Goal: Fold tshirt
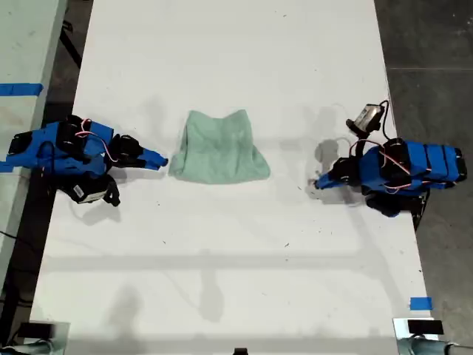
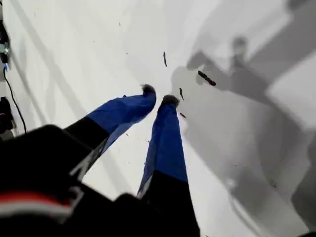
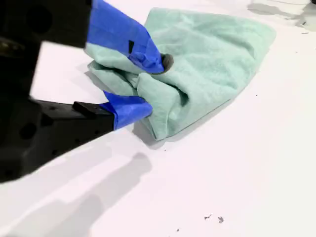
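The tshirt point(image 1: 219, 149) is a pale mint-green cloth lying bunched and folded over on the white table point(image 1: 236, 251), near the middle of the exterior view. My second gripper point(image 1: 162, 160) comes in from the exterior view's left, its blue fingers right at the cloth's near edge. In the second wrist view the tshirt point(image 3: 212, 54) lies just behind my second gripper point(image 3: 150, 84), whose jaws stand apart with a rumpled fold between them, not pinched. My first gripper point(image 1: 318, 183), on the exterior view's right, rests over bare table; its tips point(image 2: 158, 96) nearly meet and hold nothing.
Blue tape point(image 1: 420, 303) marks the table near the exterior view's lower right corner. A second table point(image 1: 22, 66) with blue tape stands beyond the exterior view's left edge. Dark floor point(image 1: 429, 44) borders the table on the exterior view's right. Small dark specks point(image 2: 206, 78) dot the surface.
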